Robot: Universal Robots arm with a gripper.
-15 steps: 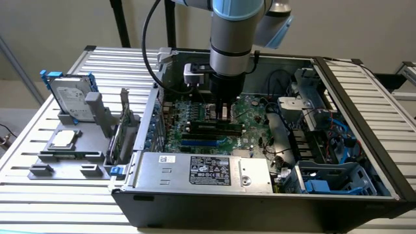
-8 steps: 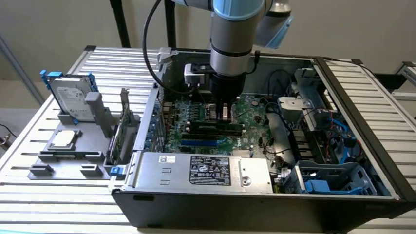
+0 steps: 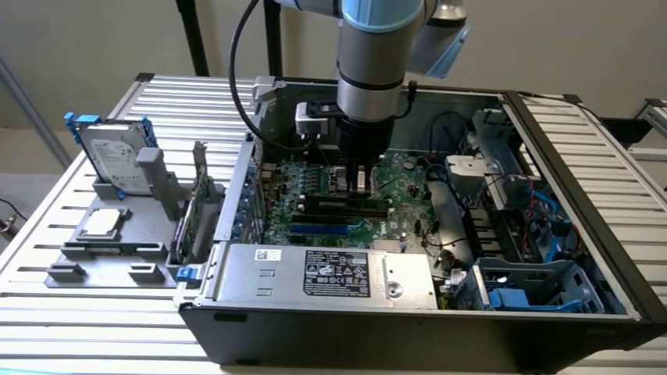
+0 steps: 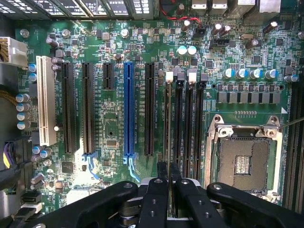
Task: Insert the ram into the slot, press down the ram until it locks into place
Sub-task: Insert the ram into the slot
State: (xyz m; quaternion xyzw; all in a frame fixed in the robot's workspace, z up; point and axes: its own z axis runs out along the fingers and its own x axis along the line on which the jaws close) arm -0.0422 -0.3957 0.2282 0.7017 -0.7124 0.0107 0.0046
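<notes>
A slatted metal worktop against a plain pale wall carries an open black computer case lying on its side. The single arm reaches straight down into it.

The exterior view takes in what lies round the case. On its left stands one grey holder with one hard drive upright in it. One silver power supply with a label sits at the near edge of the case. The gripper hangs low over the motherboard, just beyond the blue slot. What it grips is hard to make out from here.

The wrist view looks flat onto the motherboard and settles that. The gripper has its two jaws close together, clamped on the ram, which is seen edge-on as one thin line. The ram stands in the slot, the first of four parallel black memory sockets, on the side nearest the blue slot. The other three sockets lie between it and the one square processor socket. I cannot tell whether the ram is pressed fully home.

Also counted on the board are one white slot and four black expansion slots, one of them short.
</notes>
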